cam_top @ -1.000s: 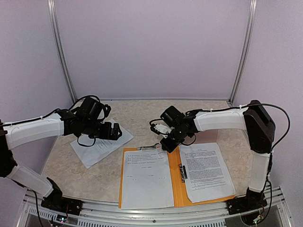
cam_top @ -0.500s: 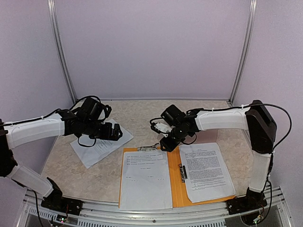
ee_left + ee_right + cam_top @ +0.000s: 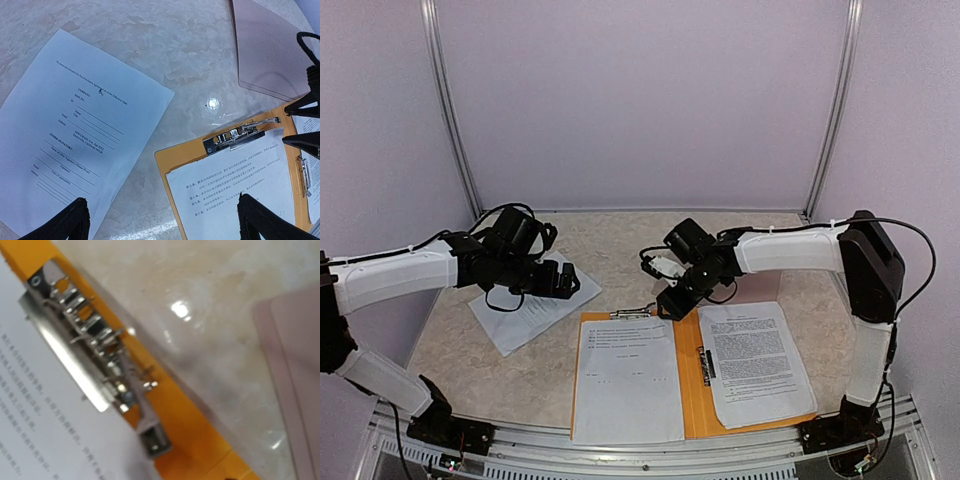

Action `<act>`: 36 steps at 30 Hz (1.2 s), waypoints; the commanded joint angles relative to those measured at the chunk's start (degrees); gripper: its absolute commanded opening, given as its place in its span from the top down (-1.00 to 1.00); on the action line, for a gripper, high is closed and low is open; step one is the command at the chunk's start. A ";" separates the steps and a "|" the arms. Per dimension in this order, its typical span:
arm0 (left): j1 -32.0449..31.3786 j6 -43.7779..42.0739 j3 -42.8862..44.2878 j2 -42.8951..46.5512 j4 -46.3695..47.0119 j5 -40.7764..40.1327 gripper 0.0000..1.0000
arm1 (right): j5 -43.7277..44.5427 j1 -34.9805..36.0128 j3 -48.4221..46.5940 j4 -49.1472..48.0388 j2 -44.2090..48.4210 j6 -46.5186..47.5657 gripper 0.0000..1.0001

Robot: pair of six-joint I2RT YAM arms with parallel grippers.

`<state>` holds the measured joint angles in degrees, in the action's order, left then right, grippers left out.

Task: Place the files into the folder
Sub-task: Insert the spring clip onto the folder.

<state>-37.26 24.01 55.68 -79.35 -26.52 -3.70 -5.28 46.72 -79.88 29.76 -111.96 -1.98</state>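
The orange folder (image 3: 690,395) lies open at the near edge of the table. A white printed sheet (image 3: 628,380) lies on its left half under the metal clip (image 3: 635,312). A densely printed sheet (image 3: 755,360) lies on its right half. A third sheet (image 3: 525,310) lies loose on the table to the left, also in the left wrist view (image 3: 85,135). My left gripper (image 3: 562,284) hovers open and empty over that sheet's right edge. My right gripper (image 3: 672,303) is just above the folder's top edge beside the clip (image 3: 95,365). Its fingertips (image 3: 300,142) stand apart.
A taupe cover (image 3: 270,50) lies flat on the table behind the folder, also in the right wrist view (image 3: 295,365). Walls close in the table at the back and both sides. The table is marbled beige.
My right arm has shifted slightly up and to the right near the clip. My left arm has barely moved. The sheets and folder lie as before.
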 commanded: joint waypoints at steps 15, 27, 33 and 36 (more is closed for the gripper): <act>-0.98 0.07 1.26 -0.85 -0.21 -0.42 -0.98 | -12.32 -4.48 5.15 -7.91 -1.71 -0.55 -0.04; -0.98 -0.14 1.76 -1.00 -0.28 -0.34 -0.98 | -14.67 -5.68 5.88 -9.13 -2.76 -0.38 0.22; -0.98 -0.10 1.71 -1.02 -0.51 -0.43 -0.98 | -15.35 -5.76 5.78 -9.19 -2.69 -0.29 0.54; -0.98 -0.09 1.66 -1.03 -0.50 -0.50 -0.98 | -15.48 -5.76 5.75 -9.19 -2.48 -0.26 0.69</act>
<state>-37.71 23.99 55.70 -79.59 -26.52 -3.70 -19.75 41.43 -75.00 21.04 -113.80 -2.46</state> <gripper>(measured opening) 0.988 0.188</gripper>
